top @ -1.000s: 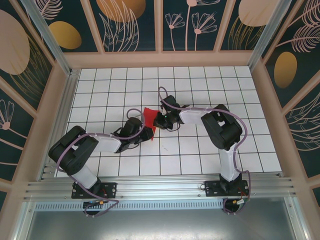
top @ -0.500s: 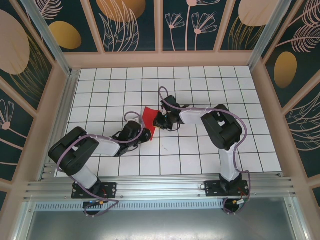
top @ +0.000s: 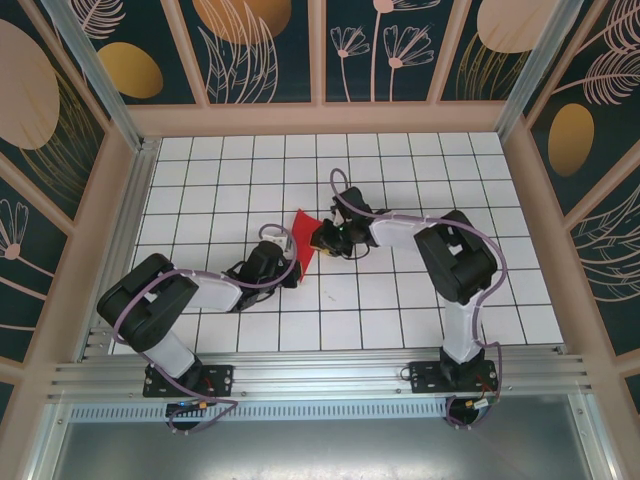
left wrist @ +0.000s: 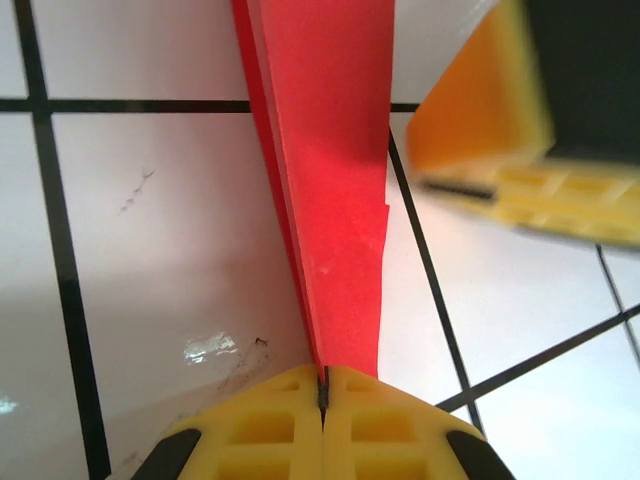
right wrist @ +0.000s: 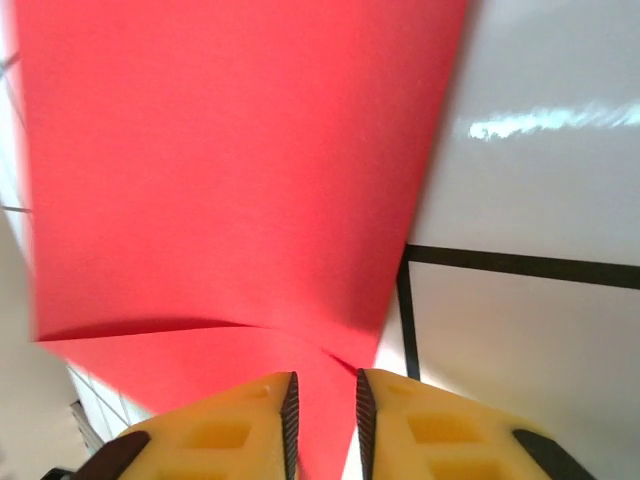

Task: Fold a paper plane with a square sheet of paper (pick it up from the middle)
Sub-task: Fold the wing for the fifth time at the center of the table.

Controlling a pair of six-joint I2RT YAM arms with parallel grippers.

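From above, the left arm (top: 200,292) lies low over the table (top: 400,320). Its elbow is at the near left and its forearm reaches to the right. The left gripper (top: 290,270) is at the near end of the paper (top: 303,232), which is in the middle of the table. The right arm (top: 455,265) bends at the right and its forearm reaches left, so the right gripper (top: 318,238) is at the paper's right side.

In the left wrist view, the left gripper (left wrist: 322,395) has its jaws together, clamped on a narrow folded end of the paper (left wrist: 335,200). A yellow finger (left wrist: 490,110) of the right gripper is just beside the paper.

In the right wrist view, the right gripper (right wrist: 322,385) has its jaws a little apart, and the paper (right wrist: 230,180) runs into the gap.
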